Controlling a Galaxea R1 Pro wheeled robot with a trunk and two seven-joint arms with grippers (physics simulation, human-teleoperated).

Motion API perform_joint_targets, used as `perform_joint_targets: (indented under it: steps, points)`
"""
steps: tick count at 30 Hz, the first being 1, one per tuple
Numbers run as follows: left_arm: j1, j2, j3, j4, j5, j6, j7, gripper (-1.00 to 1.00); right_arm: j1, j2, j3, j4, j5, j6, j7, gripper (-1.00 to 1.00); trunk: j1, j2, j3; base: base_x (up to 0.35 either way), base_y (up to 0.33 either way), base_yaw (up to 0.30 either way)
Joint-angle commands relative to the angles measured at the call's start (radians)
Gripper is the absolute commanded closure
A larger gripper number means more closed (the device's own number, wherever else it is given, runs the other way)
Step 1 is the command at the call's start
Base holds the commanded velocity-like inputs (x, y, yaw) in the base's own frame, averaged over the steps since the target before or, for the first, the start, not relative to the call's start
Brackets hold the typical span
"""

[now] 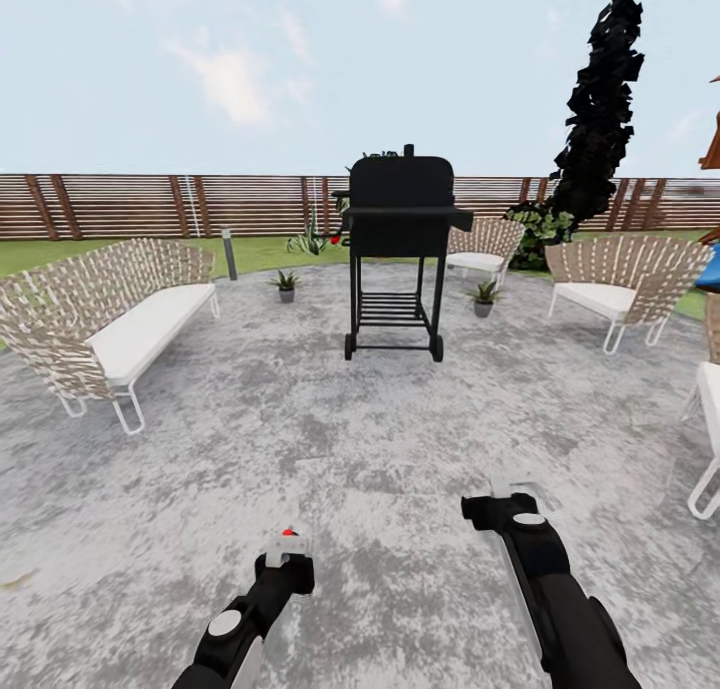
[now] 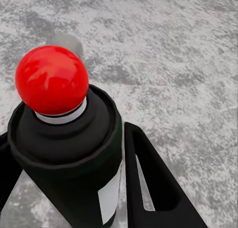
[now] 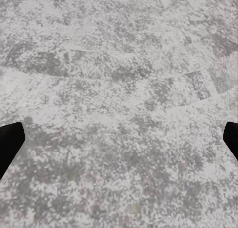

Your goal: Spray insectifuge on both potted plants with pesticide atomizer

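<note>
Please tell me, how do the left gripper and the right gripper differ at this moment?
The left gripper is shut on a dark bottle with a pale label and a round red top, the pesticide atomizer; the right gripper holds nothing. The left fingers stand close against the bottle, while the right fingertips sit far apart, open. In the head view the left gripper is lower than the right. Both are black and hang over the grey speckled paving.
</note>
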Motion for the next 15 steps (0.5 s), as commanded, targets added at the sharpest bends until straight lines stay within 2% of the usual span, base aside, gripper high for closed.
perform_joint_targets:
  steps: [1,6,12,15]
  points:
    - [0.000,0.000,0.000,0.000,-0.001,0.000,0.000,1.00,0.000,0.000,0.000,0.000,0.001,0.001,0.009,-1.00,0.000,0.000,0.000,0.322,0.000,0.000]
    - [0.000,0.003,0.000,0.000,-0.001,0.000,0.000,1.00,0.000,-0.003,-0.001,-0.002,0.002,0.002,0.061,-1.00,0.000,0.000,0.000,0.322,0.000,0.000]
    - [0.000,0.003,0.000,0.000,0.000,0.000,-0.010,1.00,0.000,-0.021,-0.001,-0.005,0.008,0.003,0.251,-1.00,0.000,0.000,0.000,0.322,0.000,0.000]
    - [0.000,0.005,0.000,0.001,-0.002,0.002,-0.061,1.00,0.001,-0.033,-0.001,-0.005,0.009,0.003,0.332,-1.00,0.000,0.000,0.000,0.322,0.000,0.000]
